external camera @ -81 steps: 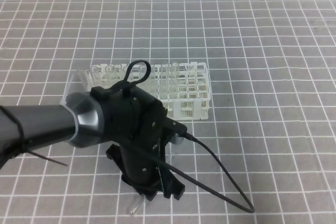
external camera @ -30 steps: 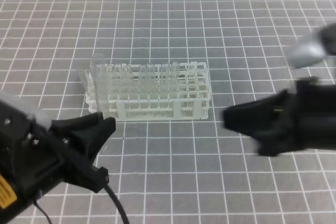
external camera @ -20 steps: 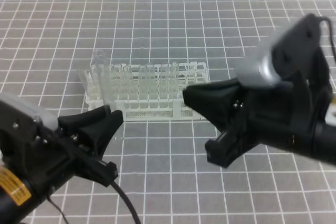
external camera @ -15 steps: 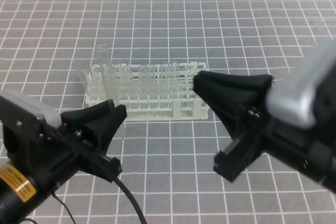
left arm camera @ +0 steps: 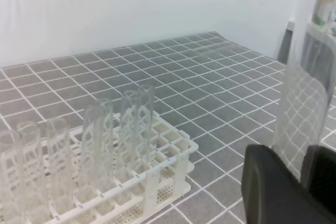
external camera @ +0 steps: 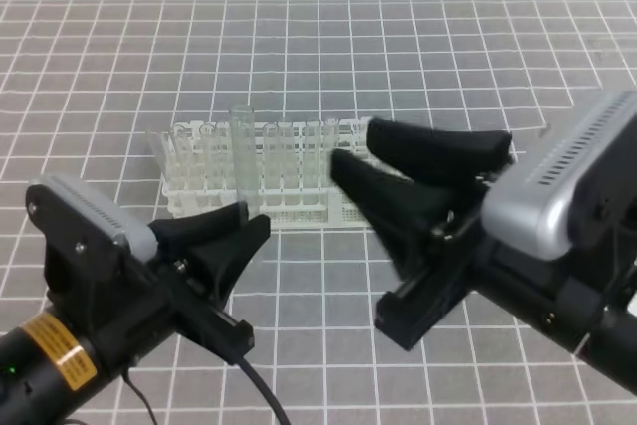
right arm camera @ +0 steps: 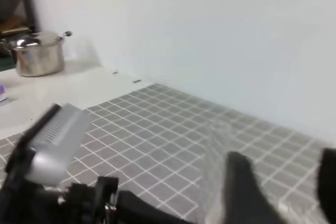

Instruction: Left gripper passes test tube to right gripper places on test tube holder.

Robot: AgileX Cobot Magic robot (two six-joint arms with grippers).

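Now the left gripper (external camera: 227,236), at about 7 o'clock in the high view, is clenched on the test tube (external camera: 243,151), which stands upright out of its tips in front of the test tube holder (external camera: 373,201). Just to its 3 o'clock, the right gripper (external camera: 438,168) has its jaws spread wide, apart from the tube. Other clear tubes (left arm camera: 100,145) stand in the rack on the gridded counter (external camera: 448,57).
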